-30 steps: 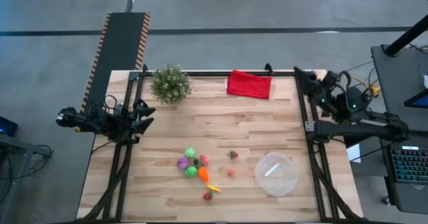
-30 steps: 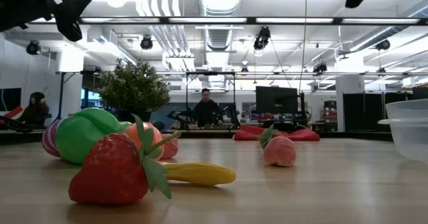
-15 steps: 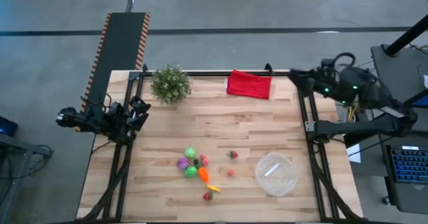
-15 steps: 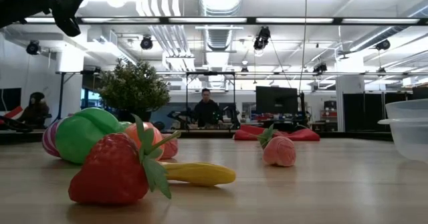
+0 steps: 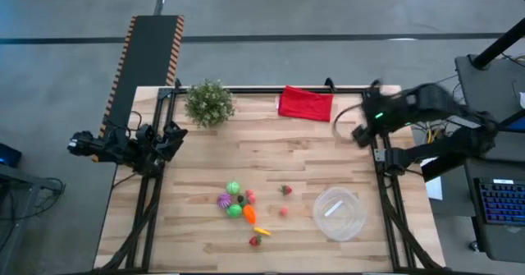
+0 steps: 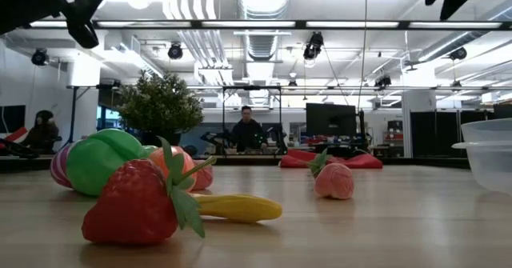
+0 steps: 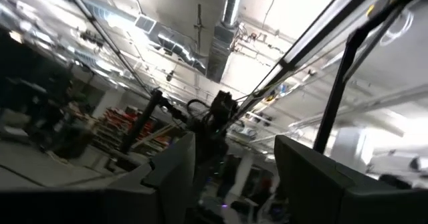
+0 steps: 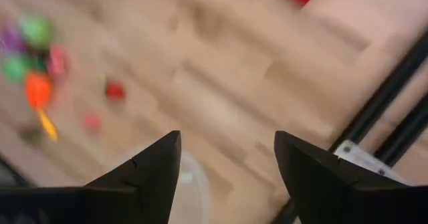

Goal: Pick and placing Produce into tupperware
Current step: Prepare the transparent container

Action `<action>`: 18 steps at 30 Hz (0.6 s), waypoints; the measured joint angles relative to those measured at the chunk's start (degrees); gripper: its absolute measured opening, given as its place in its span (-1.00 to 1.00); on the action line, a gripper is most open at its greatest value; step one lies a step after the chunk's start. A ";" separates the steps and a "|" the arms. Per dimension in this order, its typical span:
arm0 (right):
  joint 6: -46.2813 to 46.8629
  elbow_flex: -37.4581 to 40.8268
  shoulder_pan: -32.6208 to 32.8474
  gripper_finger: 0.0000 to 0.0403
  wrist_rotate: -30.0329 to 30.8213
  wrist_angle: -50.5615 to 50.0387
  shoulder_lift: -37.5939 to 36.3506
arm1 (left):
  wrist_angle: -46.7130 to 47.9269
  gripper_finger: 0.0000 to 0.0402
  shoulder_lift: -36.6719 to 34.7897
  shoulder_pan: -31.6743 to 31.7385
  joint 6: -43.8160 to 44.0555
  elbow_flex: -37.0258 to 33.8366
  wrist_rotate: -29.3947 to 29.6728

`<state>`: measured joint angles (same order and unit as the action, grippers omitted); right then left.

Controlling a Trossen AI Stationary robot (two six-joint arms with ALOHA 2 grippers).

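Note:
The produce (image 5: 240,208) lies in a loose cluster on the wooden table, nearer its near edge: green, purple, orange, yellow and red pieces. In the low view a strawberry (image 6: 136,204) and a yellow piece (image 6: 240,208) lie closest. The clear round tupperware (image 5: 340,213) stands upright to the right of the cluster, and its wall shows at the low view's right edge (image 6: 488,152). My left gripper (image 5: 174,135) hovers open at the table's left edge and faces the ceiling (image 7: 231,177). My right gripper (image 5: 358,131) hangs open over the table's far right part, and its wrist view (image 8: 227,167) looks down on the table.
A bushy potted plant (image 5: 209,103) and a red folded cloth (image 5: 306,103) sit along the far edge. Black frame rails (image 5: 379,156) run down both sides of the table. Bare wood lies between the far edge and the cluster. A person (image 6: 246,132) sits in the room behind.
My right arm has swung in from beyond the table's far right corner, moving toward the near edge and over the table's right part, and its gripper has tipped down toward the wood. The produce and tupperware have stayed put.

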<state>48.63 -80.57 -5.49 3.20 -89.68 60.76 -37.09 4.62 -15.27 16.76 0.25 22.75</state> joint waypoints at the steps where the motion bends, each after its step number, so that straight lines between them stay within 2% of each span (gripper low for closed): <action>1: -0.07 0.66 1.82 0.16 -0.26 0.24 1.23 | 0.02 -0.04 -0.01 0.00 1.11 0.00 0.03; 4: -1.70 2.10 7.86 0.16 -0.03 -0.42 4.83 | 0.09 -0.04 0.12 0.00 1.85 0.00 -0.01; 11: -8.63 3.48 22.34 0.16 5.92 -0.15 13.96 | 0.47 -0.04 0.19 0.00 -0.79 0.00 0.02; 18: -6.55 10.19 29.86 0.16 3.46 2.44 19.98 | 1.85 -0.04 0.23 -0.01 -0.64 0.00 0.04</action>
<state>42.08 -70.38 24.37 6.66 -87.24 80.74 -35.24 4.84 -15.28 16.12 0.25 22.79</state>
